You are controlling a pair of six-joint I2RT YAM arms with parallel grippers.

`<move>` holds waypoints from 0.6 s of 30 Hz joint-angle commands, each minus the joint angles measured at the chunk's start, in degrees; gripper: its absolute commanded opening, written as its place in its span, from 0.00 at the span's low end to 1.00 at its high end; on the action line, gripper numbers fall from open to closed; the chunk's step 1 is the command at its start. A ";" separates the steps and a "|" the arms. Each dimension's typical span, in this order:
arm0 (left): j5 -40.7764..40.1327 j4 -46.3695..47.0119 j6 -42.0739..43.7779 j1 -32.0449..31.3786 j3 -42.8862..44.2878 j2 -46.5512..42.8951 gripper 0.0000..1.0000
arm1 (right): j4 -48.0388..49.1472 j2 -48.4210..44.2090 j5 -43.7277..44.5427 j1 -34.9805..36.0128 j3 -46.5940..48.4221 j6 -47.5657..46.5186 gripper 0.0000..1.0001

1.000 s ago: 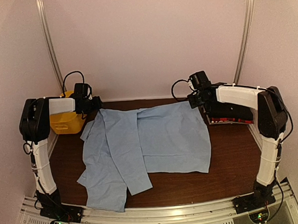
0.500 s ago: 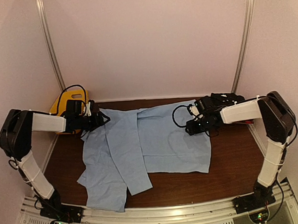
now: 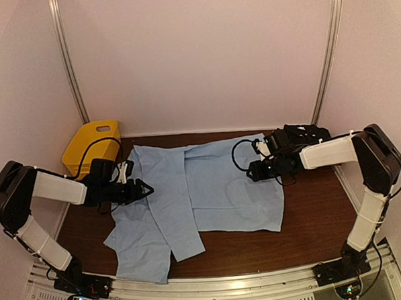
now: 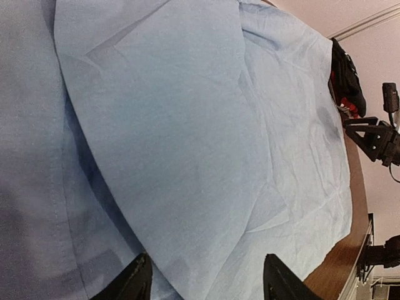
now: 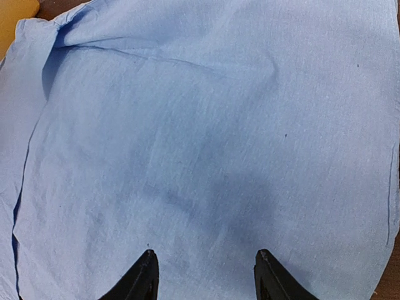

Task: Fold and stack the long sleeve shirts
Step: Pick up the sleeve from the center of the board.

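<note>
A light blue long sleeve shirt [image 3: 223, 189] lies spread flat on the brown table, one sleeve [image 3: 181, 225] folded down across its left half. My left gripper [image 3: 146, 190] hovers open low over the shirt's left side; in the left wrist view the open left gripper [image 4: 207, 278] has only blue cloth [image 4: 187, 125] beneath it. My right gripper [image 3: 250, 171] stands open over the shirt's right part, and the right wrist view shows that gripper [image 5: 206, 275] above smooth blue fabric [image 5: 212, 125]. A dark folded shirt with a red edge [image 4: 347, 84] lies at the back right.
A yellow plastic basket [image 3: 93, 147] stands at the back left corner. The dark stack [image 3: 306, 131] sits behind the right arm. Bare brown table [image 3: 312, 218] shows to the right of the shirt and along the front edge. Pale walls close in on three sides.
My left arm has swung from beside the basket toward the front, low over the shirt's left side. My right arm has come down from the dark stack onto the shirt's right part.
</note>
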 commanded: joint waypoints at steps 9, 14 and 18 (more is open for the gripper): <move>0.78 6.90 -1.02 -0.39 -1.54 3.95 0.55 | 1.73 -2.25 0.14 0.95 -1.93 0.86 0.54; 1.87 8.94 -1.72 -0.42 -1.77 6.36 0.52 | 1.89 -2.50 0.21 0.97 -2.52 0.86 0.54; 2.66 10.11 -2.15 -0.58 -1.80 7.65 0.49 | 2.15 -2.22 0.35 0.97 -2.88 0.86 0.53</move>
